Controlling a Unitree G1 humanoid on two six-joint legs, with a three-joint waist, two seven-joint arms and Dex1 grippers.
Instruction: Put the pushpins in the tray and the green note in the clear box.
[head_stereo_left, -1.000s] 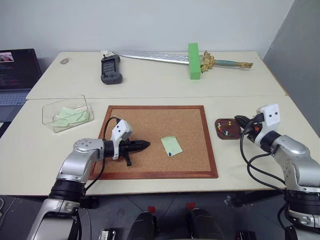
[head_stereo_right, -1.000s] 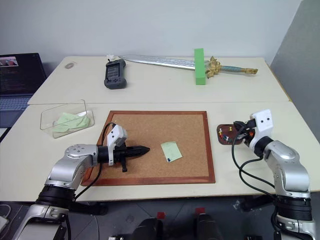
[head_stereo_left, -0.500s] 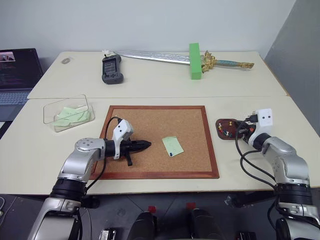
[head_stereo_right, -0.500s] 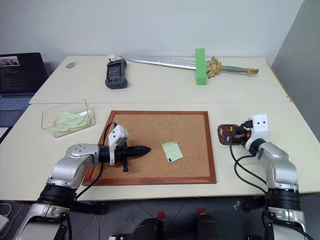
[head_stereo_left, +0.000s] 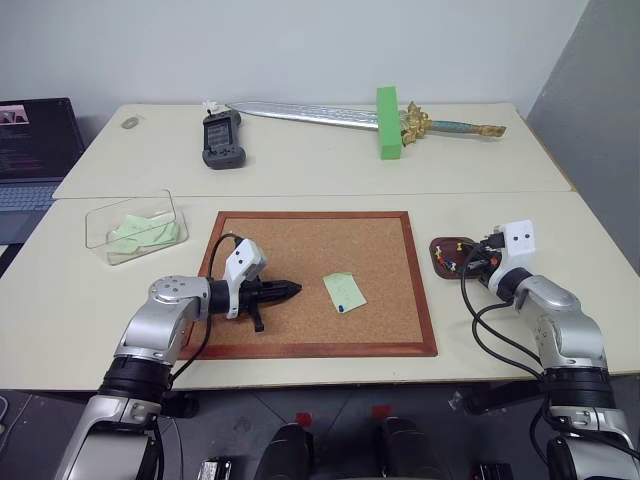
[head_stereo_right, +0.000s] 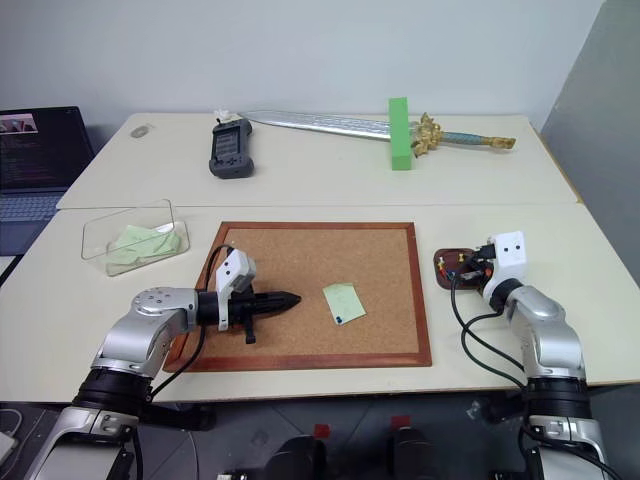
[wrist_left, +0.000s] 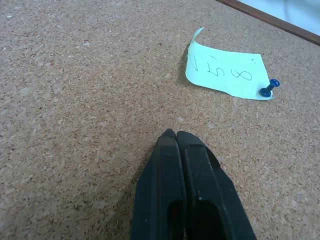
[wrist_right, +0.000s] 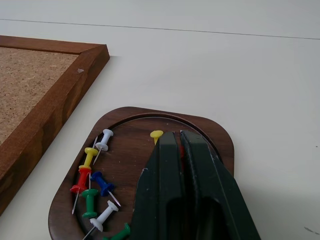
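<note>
The green note (head_stereo_left: 344, 292) lies on the corkboard (head_stereo_left: 300, 245), pinned at one corner by a blue pushpin (wrist_left: 270, 89). My left gripper (head_stereo_left: 296, 290) rests shut and empty on the cork, a short way left of the note. The dark tray (wrist_right: 210, 125) sits right of the board and holds several coloured pushpins (wrist_right: 92, 182). My right gripper (wrist_right: 177, 134) hangs low over the tray, shut on a red pushpin that shows as a sliver between the fingers. A yellow pushpin (wrist_right: 156, 134) lies at its tip. The clear box (head_stereo_left: 100, 215) stands at the left with pale-green paper inside.
On the far table lie a toy sword (head_stereo_left: 300, 113), a thick green block (head_stereo_left: 388, 122) and a dark handheld device (head_stereo_left: 221, 138). A laptop (head_stereo_left: 30, 150) sits at the far left. The corkboard's wooden frame runs close to the tray's left side.
My right gripper has come down and in over the tray. The left arm, the note and the blue pushpin have stayed put.
</note>
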